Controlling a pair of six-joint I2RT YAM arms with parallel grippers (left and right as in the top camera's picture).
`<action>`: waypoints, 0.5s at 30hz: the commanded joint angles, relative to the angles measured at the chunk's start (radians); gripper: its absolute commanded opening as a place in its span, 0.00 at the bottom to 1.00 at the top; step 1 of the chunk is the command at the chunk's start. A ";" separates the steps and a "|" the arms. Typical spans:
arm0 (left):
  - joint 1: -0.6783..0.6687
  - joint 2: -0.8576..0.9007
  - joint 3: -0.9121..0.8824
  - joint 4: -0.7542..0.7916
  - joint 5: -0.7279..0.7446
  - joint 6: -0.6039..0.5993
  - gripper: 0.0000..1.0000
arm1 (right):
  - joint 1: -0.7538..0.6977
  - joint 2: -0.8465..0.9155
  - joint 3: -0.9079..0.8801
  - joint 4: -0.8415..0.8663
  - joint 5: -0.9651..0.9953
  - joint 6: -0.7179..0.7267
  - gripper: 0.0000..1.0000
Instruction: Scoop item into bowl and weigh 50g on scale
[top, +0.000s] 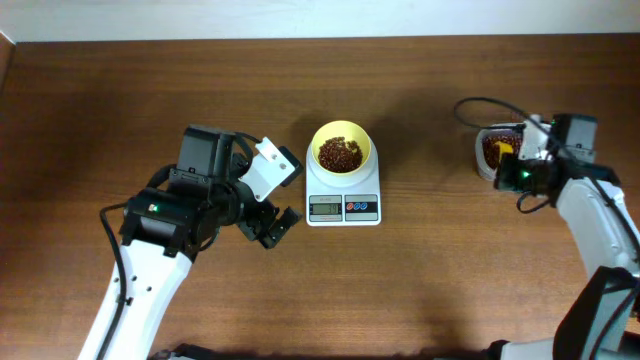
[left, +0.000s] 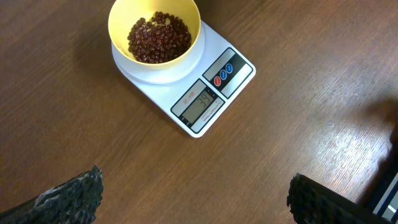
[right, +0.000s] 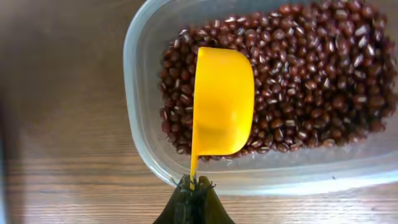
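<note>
A pale yellow bowl (top: 341, 148) partly filled with reddish-brown beans (top: 340, 153) stands on the white scale (top: 343, 196); both also show in the left wrist view, the bowl (left: 155, 31) on the scale (left: 205, 93), whose display (left: 200, 106) is lit. My left gripper (top: 270, 228) is open and empty, left of the scale, its fingers wide apart (left: 196, 199). My right gripper (right: 193, 186) is shut on the handle of a darker yellow scoop (right: 222, 101). The scoop is held on its side at the beans (right: 311, 81) in the clear tub (right: 149, 143), at the right in the overhead view (top: 495, 150).
A black cable (top: 480, 108) loops beside the tub. The table's far edge (top: 320, 40) runs along the top.
</note>
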 joint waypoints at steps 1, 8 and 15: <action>0.004 -0.004 0.021 0.002 0.003 0.013 0.99 | -0.099 0.002 0.004 -0.010 -0.199 0.107 0.04; 0.004 -0.004 0.021 0.002 0.003 0.013 0.99 | -0.233 0.006 0.004 -0.011 -0.399 0.107 0.04; 0.004 -0.004 0.021 0.002 0.003 0.013 0.99 | -0.285 0.009 0.004 -0.010 -0.506 0.111 0.04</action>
